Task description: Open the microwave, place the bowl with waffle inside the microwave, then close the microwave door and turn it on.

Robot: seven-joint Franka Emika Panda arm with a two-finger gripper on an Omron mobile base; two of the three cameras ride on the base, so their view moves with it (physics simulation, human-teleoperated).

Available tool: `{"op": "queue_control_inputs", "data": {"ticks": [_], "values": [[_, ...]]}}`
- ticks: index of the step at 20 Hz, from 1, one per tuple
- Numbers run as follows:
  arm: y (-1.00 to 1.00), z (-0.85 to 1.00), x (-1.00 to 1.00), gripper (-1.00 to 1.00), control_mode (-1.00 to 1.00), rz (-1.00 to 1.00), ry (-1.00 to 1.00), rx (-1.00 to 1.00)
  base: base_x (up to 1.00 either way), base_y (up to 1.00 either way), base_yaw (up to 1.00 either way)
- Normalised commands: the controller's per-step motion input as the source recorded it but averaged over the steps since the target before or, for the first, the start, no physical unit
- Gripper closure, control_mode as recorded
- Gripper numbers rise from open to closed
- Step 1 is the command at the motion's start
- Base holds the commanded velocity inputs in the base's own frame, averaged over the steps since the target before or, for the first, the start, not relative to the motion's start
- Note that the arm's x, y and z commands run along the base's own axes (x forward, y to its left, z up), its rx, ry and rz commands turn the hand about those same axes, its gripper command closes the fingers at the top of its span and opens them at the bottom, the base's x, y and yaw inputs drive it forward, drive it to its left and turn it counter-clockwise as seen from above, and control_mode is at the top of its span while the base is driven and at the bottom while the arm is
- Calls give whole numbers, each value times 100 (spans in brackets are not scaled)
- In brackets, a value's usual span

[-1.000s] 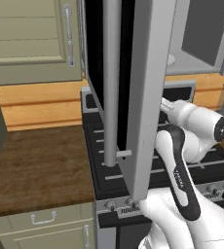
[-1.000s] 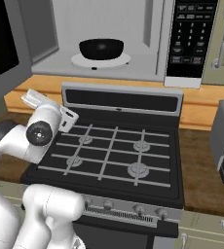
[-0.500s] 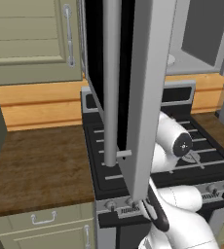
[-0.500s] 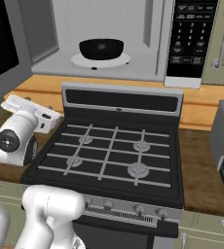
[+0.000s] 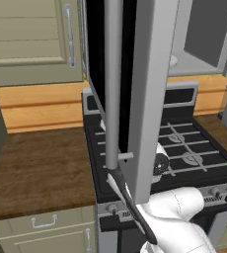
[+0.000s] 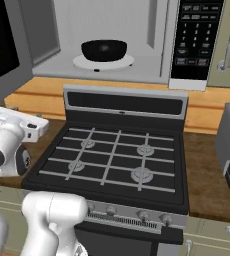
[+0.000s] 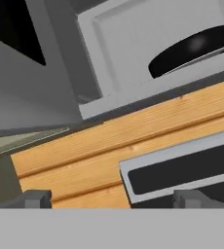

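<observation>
Sitting inside the microwave (image 6: 152,45) — bowl with waffle (image 6: 104,50), seemingly untouched

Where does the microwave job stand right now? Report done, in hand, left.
Done: the microwave door stands open, and the bowl sits on the turntable inside the microwave.
In hand: nothing is held; the gripper, open and empty, is low at the stove's left, facing the microwave.
Left: shut the door, then start it at the keypad.
</observation>
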Motion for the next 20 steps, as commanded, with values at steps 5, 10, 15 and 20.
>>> {"op": "queue_control_inputs", "data": {"ticks": [5,10,15,20], "values": [[64,0,-13,-100,-100,-7,-8,-7,0,0,0],[68,5,-32,-100,-100,-8,-4,-9,0,0,0],[73,24,-46,-100,-100,-9,-3,-12,0,0,0],[62,42,-59,-100,-100,-11,-4,-12,0,0,0]]}}
